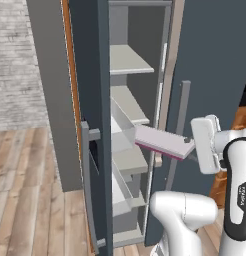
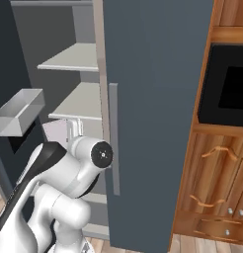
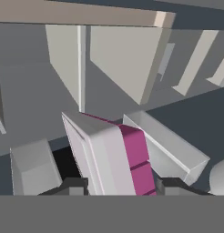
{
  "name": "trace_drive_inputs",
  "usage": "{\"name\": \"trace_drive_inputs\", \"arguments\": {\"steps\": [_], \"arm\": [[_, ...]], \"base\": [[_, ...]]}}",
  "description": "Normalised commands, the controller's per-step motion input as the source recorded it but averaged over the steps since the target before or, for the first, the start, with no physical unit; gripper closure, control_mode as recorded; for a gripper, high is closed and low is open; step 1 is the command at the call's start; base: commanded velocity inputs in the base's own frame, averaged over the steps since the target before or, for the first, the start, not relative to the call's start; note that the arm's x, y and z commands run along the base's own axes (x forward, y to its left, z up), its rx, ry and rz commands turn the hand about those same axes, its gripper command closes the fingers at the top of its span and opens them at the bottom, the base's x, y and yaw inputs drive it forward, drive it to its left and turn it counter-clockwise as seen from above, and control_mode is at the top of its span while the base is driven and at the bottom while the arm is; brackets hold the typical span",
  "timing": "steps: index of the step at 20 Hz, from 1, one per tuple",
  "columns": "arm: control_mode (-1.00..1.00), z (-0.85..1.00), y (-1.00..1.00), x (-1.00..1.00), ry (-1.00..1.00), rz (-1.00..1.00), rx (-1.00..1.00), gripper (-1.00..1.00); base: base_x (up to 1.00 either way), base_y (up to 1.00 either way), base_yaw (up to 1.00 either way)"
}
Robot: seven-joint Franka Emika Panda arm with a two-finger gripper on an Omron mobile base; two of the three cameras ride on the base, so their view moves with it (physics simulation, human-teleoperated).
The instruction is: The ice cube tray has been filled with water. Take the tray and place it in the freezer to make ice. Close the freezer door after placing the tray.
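Gripper (image 1: 191, 146) clamped on near end of the ice cube tray (image 1: 160, 142), held roughly flat, likely so the water stays in. Far end points into the open freezer (image 1: 130, 95), level with its middle shelves. Freezer door (image 1: 91, 120) swung wide, leaving entry clear.

Matt plastic-looking ice cube tray (image 1: 160, 141), smooth matt slate freezer door (image 1: 92, 75), wooden floor (image 1: 25, 190)

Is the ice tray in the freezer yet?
Not yet. Picked up: the fingers grip the ice cube tray, held out toward the freezer shelves through the open freezer door. Left: set it on a shelf, let go, shut the door.
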Motion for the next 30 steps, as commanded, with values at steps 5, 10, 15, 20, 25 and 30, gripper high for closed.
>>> {"name": "trace_drive_inputs", "arguments": {"steps": [5, 10, 15, 20, 25, 30], "arm": [[1.0, 0.0, 0.0, 0.0, 0.0, 0.0, 0.0, 1.0], [1.0, 0.0, 0.0, 0.0, 0.0, 0.0, 0.0, 1.0], [1.0, 0.0, 0.0, 0.0, 0.0, 0.0, 0.0, 1.0], [-1.0, 0.0, 0.0, 0.13, 0.0, -0.07, -0.02, 1.0], [-1.0, 0.04, -0.01, -0.01, 0.0, -0.07, 0.0, 1.0], [-1.0, 0.32, -0.02, -0.24, -0.07, -0.06, 0.0, 1.0]], "base": [[0.05, 0.38, -0.07], [0.06, 0.3, -0.09], [0.24, 0.03, -0.07], [0.0, 0.0, 0.0], [0.0, 0.0, 0.0], [0.0, 0.0, 0.0]]}}
